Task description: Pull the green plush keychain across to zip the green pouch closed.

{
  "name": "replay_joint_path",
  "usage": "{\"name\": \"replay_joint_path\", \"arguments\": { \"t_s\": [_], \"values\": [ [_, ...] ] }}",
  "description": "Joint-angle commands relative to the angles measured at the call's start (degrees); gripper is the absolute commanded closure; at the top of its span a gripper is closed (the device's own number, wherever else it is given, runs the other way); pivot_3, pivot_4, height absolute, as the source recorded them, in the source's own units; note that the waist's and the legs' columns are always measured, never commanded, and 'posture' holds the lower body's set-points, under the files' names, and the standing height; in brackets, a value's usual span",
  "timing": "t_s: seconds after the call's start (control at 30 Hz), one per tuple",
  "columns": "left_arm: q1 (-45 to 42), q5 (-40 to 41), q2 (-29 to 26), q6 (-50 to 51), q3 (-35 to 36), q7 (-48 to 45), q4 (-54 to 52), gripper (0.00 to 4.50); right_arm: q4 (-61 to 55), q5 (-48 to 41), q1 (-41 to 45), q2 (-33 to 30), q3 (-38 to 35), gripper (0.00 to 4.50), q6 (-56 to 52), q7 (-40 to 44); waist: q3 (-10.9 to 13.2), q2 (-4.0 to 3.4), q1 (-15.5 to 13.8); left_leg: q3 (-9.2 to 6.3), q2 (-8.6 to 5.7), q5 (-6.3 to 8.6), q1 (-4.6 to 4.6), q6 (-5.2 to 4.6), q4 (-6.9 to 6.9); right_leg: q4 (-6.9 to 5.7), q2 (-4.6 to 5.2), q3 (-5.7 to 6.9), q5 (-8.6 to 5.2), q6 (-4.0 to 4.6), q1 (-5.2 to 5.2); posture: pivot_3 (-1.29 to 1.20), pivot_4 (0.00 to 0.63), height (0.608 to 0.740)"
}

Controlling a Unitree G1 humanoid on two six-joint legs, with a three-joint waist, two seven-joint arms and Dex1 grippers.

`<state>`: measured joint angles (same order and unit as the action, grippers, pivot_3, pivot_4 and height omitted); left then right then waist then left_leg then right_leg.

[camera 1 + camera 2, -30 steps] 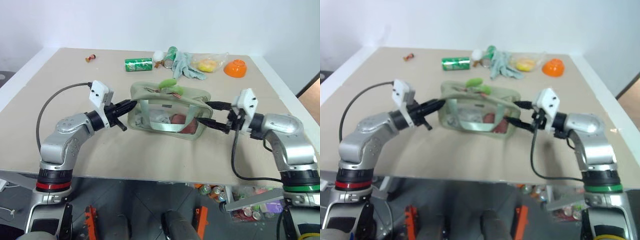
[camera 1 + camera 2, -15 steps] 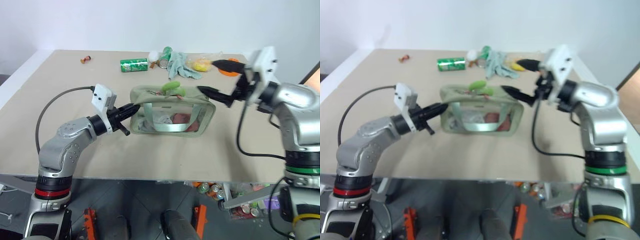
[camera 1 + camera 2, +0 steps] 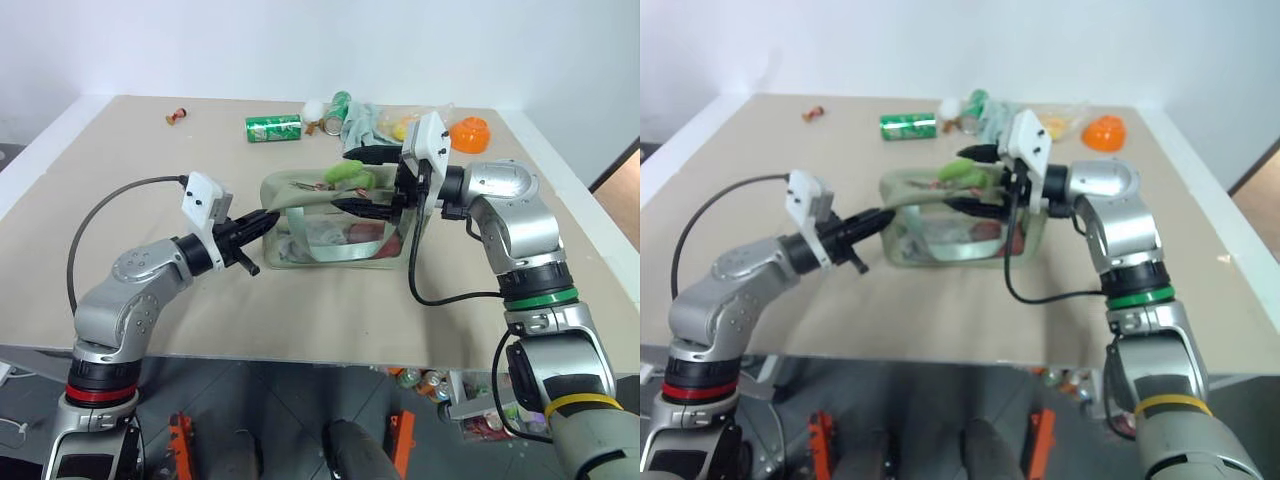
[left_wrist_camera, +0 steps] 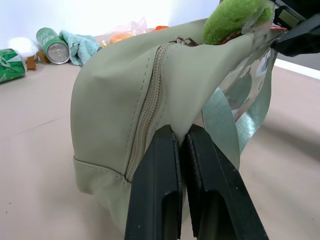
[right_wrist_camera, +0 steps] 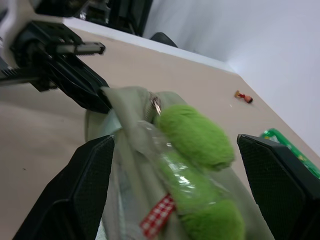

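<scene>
Now left gripper (image 4: 182, 145) pinching green pouch (image 3: 300, 215), right gripper (image 5: 172, 165) straddling green plush keychain (image 5: 195, 135)

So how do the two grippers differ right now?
The left gripper is shut, pinching the fabric at one end of the pouch; the right gripper is open and holds nothing. The left sits low at the pouch's end; the right hovers over its top, fingers either side of the keychain. Both point roughly level, toward each other.
</scene>
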<state>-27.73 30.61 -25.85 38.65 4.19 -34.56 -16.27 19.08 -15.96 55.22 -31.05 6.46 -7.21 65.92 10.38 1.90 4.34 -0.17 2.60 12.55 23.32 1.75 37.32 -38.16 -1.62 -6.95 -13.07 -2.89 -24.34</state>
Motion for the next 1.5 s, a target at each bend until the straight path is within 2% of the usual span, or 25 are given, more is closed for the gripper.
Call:
{"name": "replay_joint_path", "arguments": {
  "t_s": [0.03, 0.3, 0.33, 0.37, 0.77, 1.5],
  "values": [
    [-0.6, -1.2, -0.5, -1.3, -1.1, -0.6, 0.5, 4.50, 1.9, 0.1, 2.7, 0.4, -1.4, 1.17, 2.1, 0.7, 0.0, 0.00, 0.0, 0.00, 0.01, 0.00, -0.01, 0.00, 0.00, 0.00, -0.01, 0.00, 0.00, 0.00, 0.00, 0.00, 0.150, 0.740],
    [-1.8, -2.6, -0.9, -3.0, -2.9, -2.3, 2.5, 4.50, 2.8, -1.6, 3.9, 0.6, -3.4, 4.05, -0.7, 1.1, 0.0, -0.01, 0.0, 0.00, -0.01, -0.01, 0.00, 0.00, 0.02, -0.01, 0.01, 0.00, 0.01, 0.01, 0.02, 0.00, 0.150, 0.740],
    [-1.7, -2.9, -1.1, -3.2, -3.2, -2.6, 2.7, 4.50, 2.4, -1.9, 3.8, 0.6, -3.6, 4.33, -1.2, 1.0, 0.0, -0.01, 0.0, 0.00, -0.01, -0.01, 0.00, 0.00, 0.02, -0.01, 0.01, 0.00, 0.01, 0.00, 0.02, 0.00, 0.150, 0.740],
    [-1.7, -3.0, -1.1, -3.4, -3.4, -2.8, 2.9, 4.50, 2.2, -2.1, 3.9, 0.6, -3.9, 4.42, -1.7, 0.9, 0.0, -0.01, 0.0, 0.00, -0.01, -0.01, 0.01, 0.00, 0.01, -0.01, 0.01, 0.00, 0.01, 0.00, 0.02, 0.00, 0.150, 0.740],
    [-2.1, -3.5, -0.4, -3.9, -3.4, -3.6, 4.6, 4.50, 1.8, -1.9, 3.7, -1.2, -5.8, 4.42, -2.8, -0.3, 0.0, -0.01, -0.1, 0.00, -0.02, -0.01, 0.01, 0.00, 0.03, -0.01, 0.02, 0.00, 0.01, 0.00, 0.02, 0.00, 0.150, 0.740],
    [-0.4, -2.8, -3.1, -3.2, -2.2, -5.1, 4.2, 4.50, 12.2, 4.8, -0.8, -18.9, -11.7, 4.42, 9.4, -4.6, 0.0, -0.05, -0.1, 0.05, -0.06, -0.01, -0.02, 0.00, -0.01, 0.01, 0.06, -0.06, -0.04, -0.04, 0.03, 0.00, 0.150, 0.740]
  ]
}}
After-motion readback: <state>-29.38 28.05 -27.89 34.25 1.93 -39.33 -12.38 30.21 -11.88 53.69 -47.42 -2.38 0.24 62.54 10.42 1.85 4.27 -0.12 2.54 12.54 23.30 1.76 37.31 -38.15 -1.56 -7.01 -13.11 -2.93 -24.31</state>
